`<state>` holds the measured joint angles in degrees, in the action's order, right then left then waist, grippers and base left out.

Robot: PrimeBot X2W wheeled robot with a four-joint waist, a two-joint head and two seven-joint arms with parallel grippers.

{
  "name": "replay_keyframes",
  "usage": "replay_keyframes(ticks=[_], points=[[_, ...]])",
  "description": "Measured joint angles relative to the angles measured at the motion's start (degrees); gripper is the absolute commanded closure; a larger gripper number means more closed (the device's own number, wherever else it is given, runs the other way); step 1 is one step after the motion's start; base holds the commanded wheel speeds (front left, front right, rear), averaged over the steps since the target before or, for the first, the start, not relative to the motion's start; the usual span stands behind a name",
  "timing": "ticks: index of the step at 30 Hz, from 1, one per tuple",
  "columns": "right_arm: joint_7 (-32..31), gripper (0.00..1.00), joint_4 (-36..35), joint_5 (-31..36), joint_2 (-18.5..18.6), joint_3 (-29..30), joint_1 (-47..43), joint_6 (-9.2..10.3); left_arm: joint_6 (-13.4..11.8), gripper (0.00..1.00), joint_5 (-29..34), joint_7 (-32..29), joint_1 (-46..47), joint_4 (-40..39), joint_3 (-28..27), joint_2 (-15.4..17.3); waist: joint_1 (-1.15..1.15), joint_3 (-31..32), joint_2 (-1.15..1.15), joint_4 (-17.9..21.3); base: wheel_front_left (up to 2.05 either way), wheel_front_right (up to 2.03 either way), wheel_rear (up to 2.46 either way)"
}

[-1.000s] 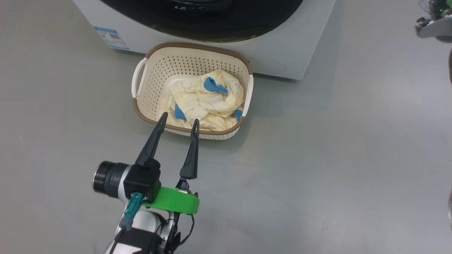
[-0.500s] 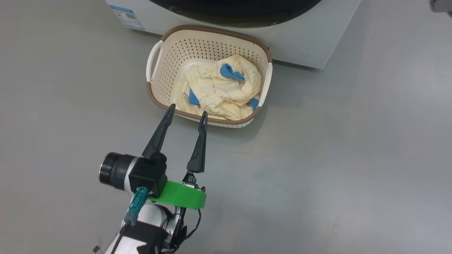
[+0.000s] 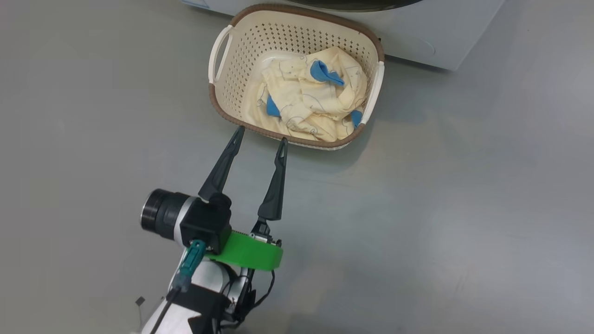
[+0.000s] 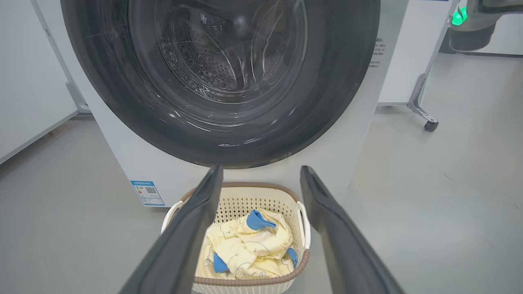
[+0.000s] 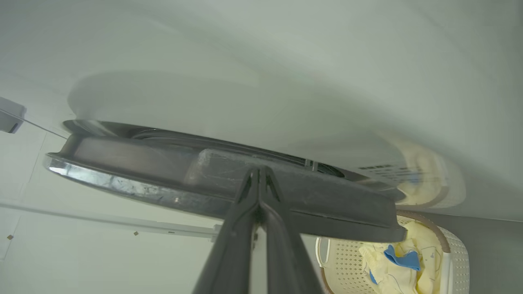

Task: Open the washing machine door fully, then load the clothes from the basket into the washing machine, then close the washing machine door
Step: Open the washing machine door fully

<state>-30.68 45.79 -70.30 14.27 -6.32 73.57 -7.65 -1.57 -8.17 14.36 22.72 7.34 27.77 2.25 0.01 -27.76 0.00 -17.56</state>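
It looked like a robotics lab or test hall, not a home laundry. The washer (image 4: 118,163) stood free on a bare, smooth grey floor (image 3: 464,208). Plain white panels (image 4: 24,81) stood around it, one on a castered leg (image 4: 425,116). Beyond was grey equipment (image 4: 474,36) with a green light (image 4: 459,16).

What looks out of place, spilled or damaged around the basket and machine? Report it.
Nothing stands out. The clothes lie bundled wholly inside the basket, none over its rim. The basket stands upright on the floor before the washing machine, and the washing machine door looks whole.
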Motion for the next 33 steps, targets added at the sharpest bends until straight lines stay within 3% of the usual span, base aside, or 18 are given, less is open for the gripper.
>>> replay_keyframes(ticks=[17,33], points=[[0.3,1.0,5.8,-5.1,0.0,0.8,5.1,0.0,-1.0,0.0,-1.2,0.0,1.0,-0.6,2.2,-0.2,-0.01,-2.3,0.0,-3.5,0.0,0.0,0.0],[-5.7,1.0,11.1,-7.9,0.0,0.6,7.8,0.0,-1.6,0.0,-2.1,0.0,1.0,-0.8,2.8,-0.2,-0.01,-2.2,0.0,-4.1,0.0,0.0,0.0]])
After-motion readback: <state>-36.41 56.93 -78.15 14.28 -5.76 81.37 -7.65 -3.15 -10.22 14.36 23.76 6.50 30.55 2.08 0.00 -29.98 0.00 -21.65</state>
